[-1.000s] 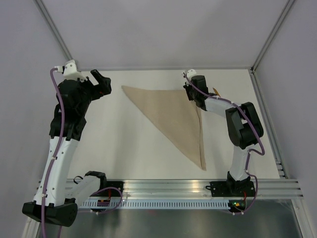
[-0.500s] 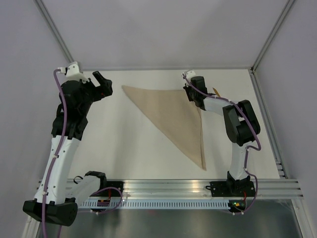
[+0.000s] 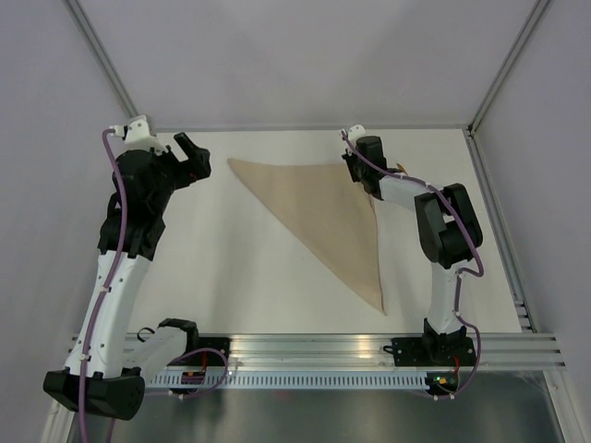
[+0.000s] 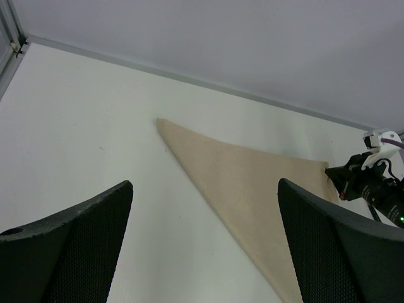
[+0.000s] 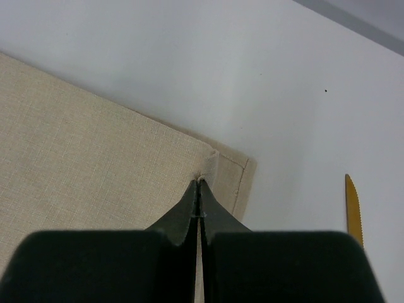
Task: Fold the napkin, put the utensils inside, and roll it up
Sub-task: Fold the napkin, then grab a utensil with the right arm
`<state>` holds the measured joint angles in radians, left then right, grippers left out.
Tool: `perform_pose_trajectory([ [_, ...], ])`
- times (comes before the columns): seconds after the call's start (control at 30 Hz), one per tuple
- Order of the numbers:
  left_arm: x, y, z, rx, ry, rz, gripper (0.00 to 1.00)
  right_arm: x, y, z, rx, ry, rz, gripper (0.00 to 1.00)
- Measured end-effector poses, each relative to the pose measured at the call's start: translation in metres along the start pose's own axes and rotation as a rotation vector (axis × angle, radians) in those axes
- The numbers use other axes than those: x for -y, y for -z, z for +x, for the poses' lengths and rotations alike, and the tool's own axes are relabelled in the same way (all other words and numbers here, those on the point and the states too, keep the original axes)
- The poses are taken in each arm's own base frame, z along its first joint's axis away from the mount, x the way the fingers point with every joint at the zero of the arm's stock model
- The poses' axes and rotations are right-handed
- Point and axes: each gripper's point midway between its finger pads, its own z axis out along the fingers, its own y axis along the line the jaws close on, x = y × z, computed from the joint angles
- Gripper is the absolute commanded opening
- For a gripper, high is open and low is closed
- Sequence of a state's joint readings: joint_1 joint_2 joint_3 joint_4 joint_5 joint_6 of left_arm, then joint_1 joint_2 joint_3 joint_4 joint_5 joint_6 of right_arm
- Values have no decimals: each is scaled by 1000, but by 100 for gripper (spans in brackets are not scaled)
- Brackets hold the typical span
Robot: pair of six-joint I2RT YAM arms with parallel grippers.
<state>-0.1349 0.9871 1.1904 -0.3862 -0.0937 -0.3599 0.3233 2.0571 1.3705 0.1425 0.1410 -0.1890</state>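
Just one napkin point(image 3: 323, 217), left gripper point(image 4: 203, 189), right gripper point(image 5: 199, 183), perhaps one knife point(image 5: 353, 211).

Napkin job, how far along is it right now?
Done: the napkin lies folded into a triangle. In hand: the right jaws are shut, pinching its far right corner, while the left jaws stand open, off to the left and clear of it. Left to do: a gold knife lies bare on the table beside that corner, nothing is inside the napkin, and no rolling has begun.

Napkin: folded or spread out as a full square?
Folded. The napkin lies as a triangle, and the right wrist view shows two layered edges at the corner that the right gripper pinches.
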Motion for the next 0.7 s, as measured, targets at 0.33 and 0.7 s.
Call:
perform_pose_trajectory([
  [0.33, -3, -4, 10, -16, -1, -6, 100, 9, -11, 11, -45, 8, 35, 70],
  [0.7, -8, 5, 32, -33, 34, 6, 100, 86, -8, 15, -106, -105, 36, 61],
])
